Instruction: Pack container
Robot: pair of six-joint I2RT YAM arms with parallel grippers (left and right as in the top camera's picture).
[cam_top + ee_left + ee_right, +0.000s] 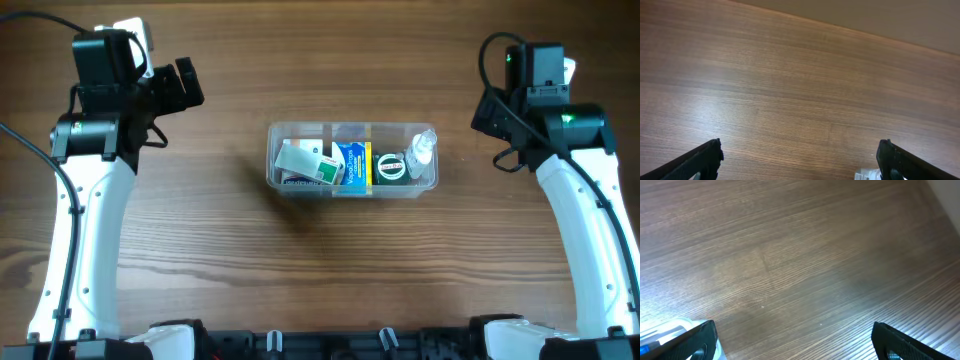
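Observation:
The clear container stands at the table's middle in the overhead view. Inside it lie a white and green box, a blue and yellow box, a dark green item and a small clear bottle at its right end. My left gripper is open and empty at the far left, well away from the container; its fingers frame bare wood. My right gripper is open and empty at the far right; its fingers frame bare wood, with the container's corner at lower left.
The wooden table spreads around the container. A bit of white and clear plastic shows at the bottom edge of the left wrist view. A pale wall lies beyond the table's far edge.

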